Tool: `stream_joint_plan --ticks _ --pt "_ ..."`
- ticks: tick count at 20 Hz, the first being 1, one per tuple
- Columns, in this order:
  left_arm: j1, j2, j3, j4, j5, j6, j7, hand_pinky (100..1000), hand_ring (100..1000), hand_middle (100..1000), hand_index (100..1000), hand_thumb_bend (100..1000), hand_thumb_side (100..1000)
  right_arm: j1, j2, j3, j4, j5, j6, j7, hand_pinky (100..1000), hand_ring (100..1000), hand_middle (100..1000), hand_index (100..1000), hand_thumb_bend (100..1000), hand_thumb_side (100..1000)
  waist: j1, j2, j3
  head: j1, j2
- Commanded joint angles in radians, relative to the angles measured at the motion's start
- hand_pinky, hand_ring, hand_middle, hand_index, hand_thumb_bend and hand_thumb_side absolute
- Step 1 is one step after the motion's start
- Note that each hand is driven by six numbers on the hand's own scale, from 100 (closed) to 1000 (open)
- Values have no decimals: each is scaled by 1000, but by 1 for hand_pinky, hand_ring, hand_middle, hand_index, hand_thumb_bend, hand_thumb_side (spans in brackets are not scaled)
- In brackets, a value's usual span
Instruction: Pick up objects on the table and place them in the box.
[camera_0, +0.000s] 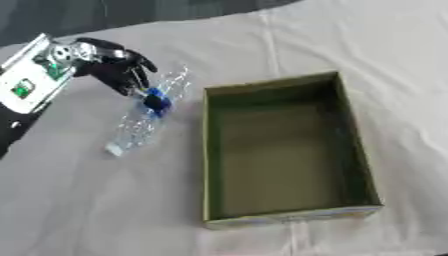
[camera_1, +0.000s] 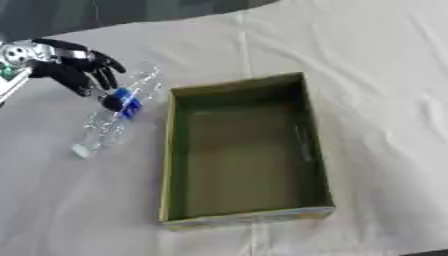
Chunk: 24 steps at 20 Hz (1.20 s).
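Observation:
A clear plastic bottle (camera_0: 140, 125) with a blue label (camera_0: 157, 97) lies on the white cloth, left of the box and angled from lower left to upper right. My left hand (camera_0: 118, 67) comes in from the upper left and hangs over the bottle's middle. Its fingers (camera_1: 103, 70) are spread and point down, and a dark fingertip touches the bottle at the blue label. The fingers do not close round the bottle. The open cardboard box (camera_0: 210, 150) stands in the centre with nothing inside. My right hand shows in neither view.
A white cloth (camera_0: 87, 210) with creases covers the table. Its dark far edge (camera_0: 131, 12) runs along the top left. My left forearm, with a white and green panel (camera_0: 31, 80), sits at the left edge.

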<state>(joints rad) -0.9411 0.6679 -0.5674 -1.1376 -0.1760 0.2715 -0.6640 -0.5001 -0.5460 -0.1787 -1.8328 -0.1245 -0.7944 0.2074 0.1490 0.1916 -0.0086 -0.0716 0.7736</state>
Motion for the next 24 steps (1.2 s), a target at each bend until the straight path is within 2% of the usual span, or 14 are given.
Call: stream_joint_plan --ticks 1,8,24 --pt "-16 11 19 4 -3 -12 -6 661 790 709 949 1000 535 -19 -20 1 -10 -19 8 7 696 782 898 750 379 1000 -5 -13 -1 -10 -4" --pt "-5 11 17 9 -2 -20 -18 661 790 710 949 1000 536 -27 -22 3 -12 -55 20 32 696 782 900 753 384 1000 -3 -7 -9 -10 -4" --pt "19 -5 6 26 -4 -38 -41 662 788 721 948 1000 549 -37 -25 3 -7 -79 18 63 697 782 902 754 386 1000 4 4 -21 -10 -9"
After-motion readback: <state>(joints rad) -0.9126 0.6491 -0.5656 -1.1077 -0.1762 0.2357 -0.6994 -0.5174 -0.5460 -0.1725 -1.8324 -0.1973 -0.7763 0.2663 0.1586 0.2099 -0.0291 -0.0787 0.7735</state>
